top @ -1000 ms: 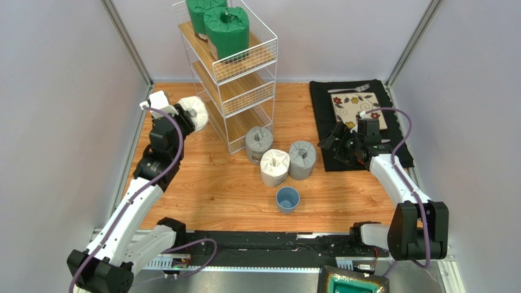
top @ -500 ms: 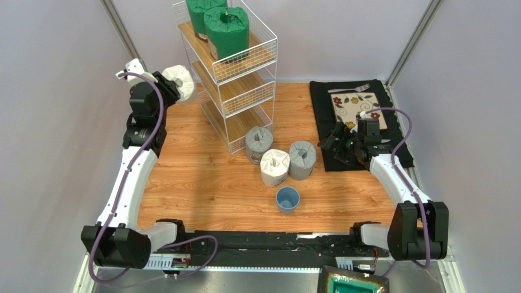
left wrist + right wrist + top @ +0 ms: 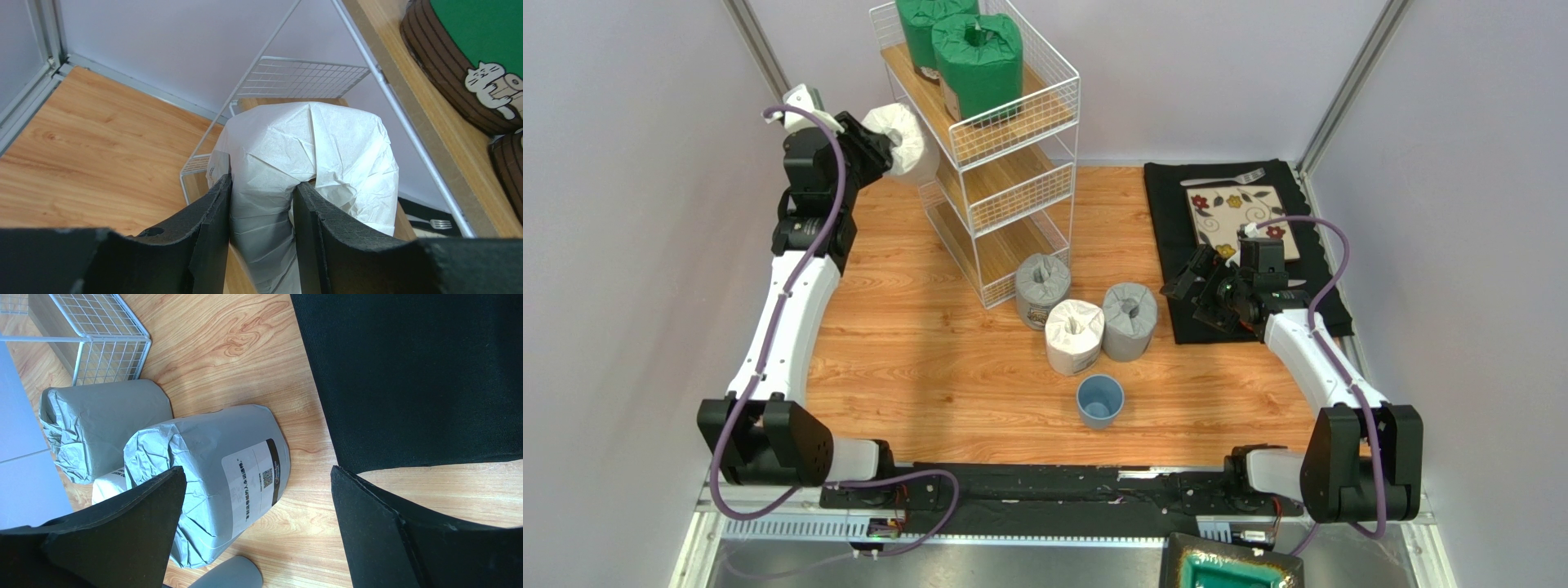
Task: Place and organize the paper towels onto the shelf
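My left gripper (image 3: pixel 879 135) is shut on a white paper towel roll (image 3: pixel 901 132), held in the air against the left side of the white wire shelf (image 3: pixel 1064 98), just under its top tier. The left wrist view has both pads pinching the roll's wrapper (image 3: pixel 307 141) beside the shelf plank (image 3: pixel 393 79). Two green rolls (image 3: pixel 977 61) (image 3: pixel 922 25) stand on the top tier. On the table sit two grey rolls (image 3: pixel 1042 288) (image 3: pixel 1129 319) and one white roll (image 3: pixel 1074 335). My right gripper (image 3: pixel 1195 284) is open and holds nothing, right of the grey roll (image 3: pixel 209 471).
A small blue cup (image 3: pixel 1100 399) stands in front of the loose rolls. A black mat (image 3: pixel 1173 208) with a floral plate (image 3: pixel 1234 221) and a fork (image 3: pixel 1228 179) lies at the right. The shelf's two lower tiers hold nothing.
My left arm has stretched out and carried the white roll up and back to the shelf's left side. The right arm has not moved.
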